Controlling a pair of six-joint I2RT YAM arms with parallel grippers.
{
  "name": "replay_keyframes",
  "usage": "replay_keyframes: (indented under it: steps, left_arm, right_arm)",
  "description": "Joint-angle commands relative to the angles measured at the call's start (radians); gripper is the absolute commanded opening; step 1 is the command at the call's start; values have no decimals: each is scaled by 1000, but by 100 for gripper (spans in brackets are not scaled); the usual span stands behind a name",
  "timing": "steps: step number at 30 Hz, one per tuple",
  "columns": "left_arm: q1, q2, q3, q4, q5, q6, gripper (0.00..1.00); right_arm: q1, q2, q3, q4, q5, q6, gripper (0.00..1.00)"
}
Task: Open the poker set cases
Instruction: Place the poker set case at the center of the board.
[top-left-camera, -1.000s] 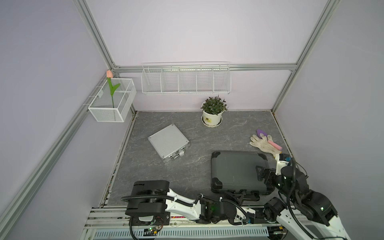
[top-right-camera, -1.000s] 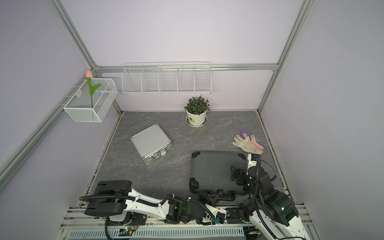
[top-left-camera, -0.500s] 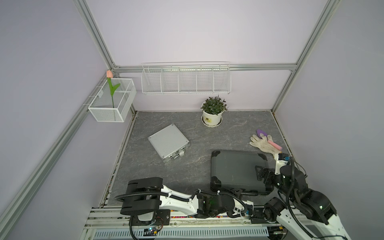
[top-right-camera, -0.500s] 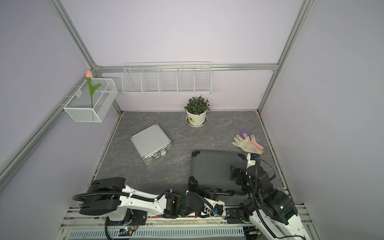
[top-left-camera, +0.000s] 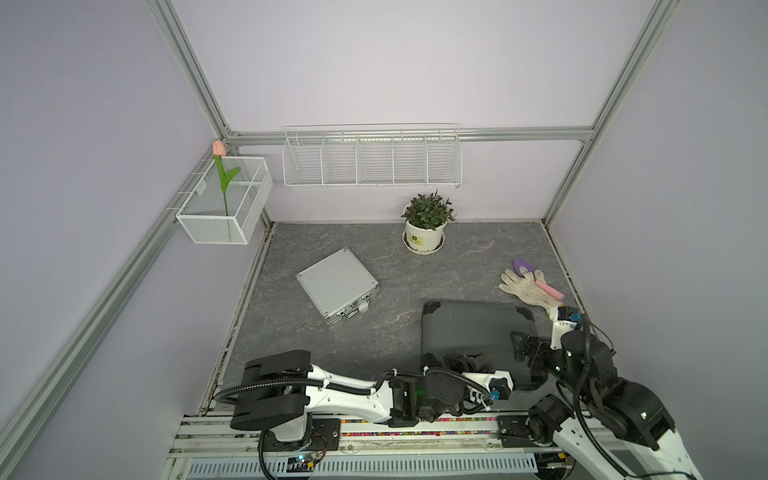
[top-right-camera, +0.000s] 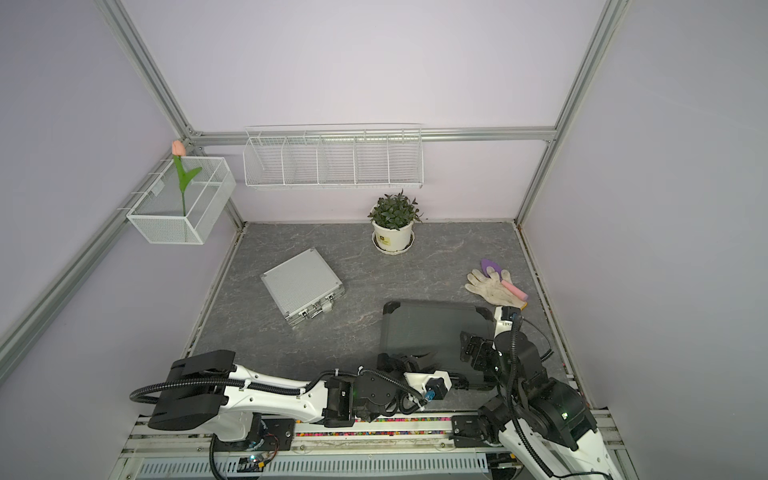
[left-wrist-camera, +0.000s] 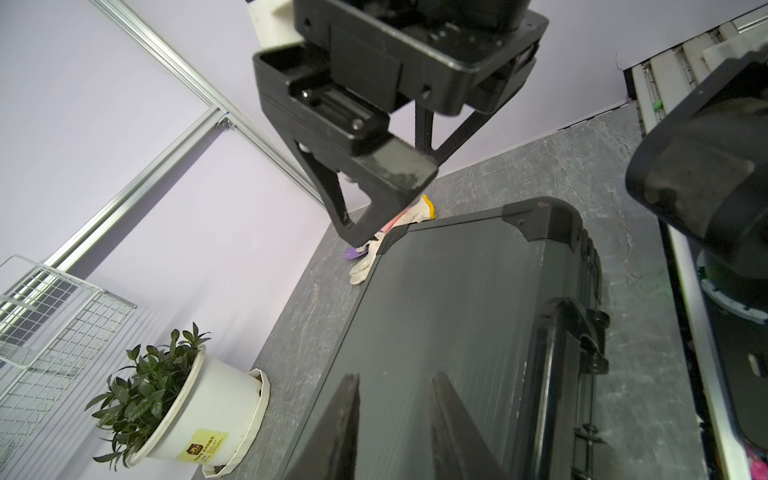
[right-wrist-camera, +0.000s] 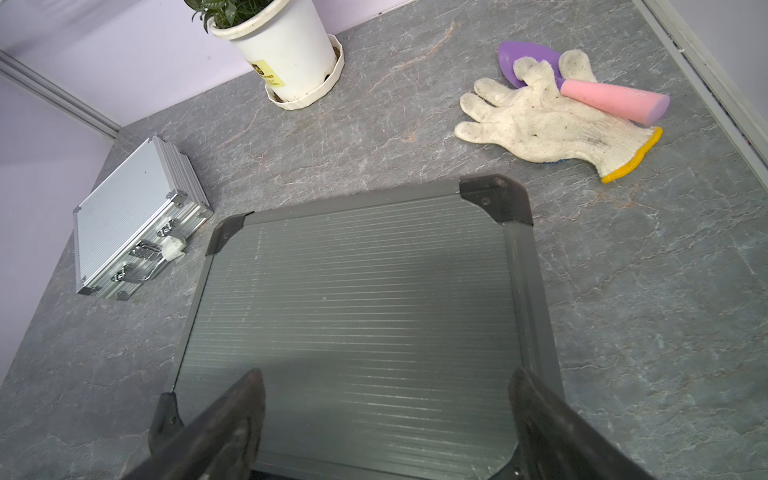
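The dark grey poker set case (top-left-camera: 465, 328) (top-right-camera: 424, 328) lies shut and flat at the front right of the table. Its latches and handle (left-wrist-camera: 582, 332) face the front edge. My left gripper (left-wrist-camera: 395, 378) (top-left-camera: 461, 360) hovers well above its front part, jaws a little apart with nothing between them. My right gripper (right-wrist-camera: 386, 374) (top-left-camera: 524, 348) hangs over the lid's right part, wide open and empty. The small silver ribbed case (top-left-camera: 337, 286) (top-right-camera: 302, 286) (right-wrist-camera: 124, 216) lies shut at mid-left, latches toward the front, away from both grippers.
A potted plant (top-left-camera: 424, 226) stands at the back. A work glove (top-left-camera: 525, 286) with a purple and pink trowel (top-left-camera: 548, 289) lies at the right, behind the dark case. A wire basket (top-left-camera: 224, 208) with a tulip and a wire shelf (top-left-camera: 372, 158) hang on the walls.
My left arm has moved from the front rail up over the dark case's front part, and its jaws have parted. The right arm has barely moved.
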Motion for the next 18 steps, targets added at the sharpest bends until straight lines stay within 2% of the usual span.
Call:
replay_keyframes:
  steps: [1,9,12,18]
  left_arm:
    - [10,-30,6,22,-13,-51,32]
    - [18,-114,32,-48,-12,-96,32]
    - [21,-178,39,-104,-14,-135,36]
    - [62,-309,54,-249,-48,-281,51]
  right_arm:
    - [-6,20,-3,2,-7,29,94]
    - [-6,68,8,-10,-36,34,94]
    - [-5,83,10,-21,-59,45,94]
    - [-5,119,33,-77,-99,91,93]
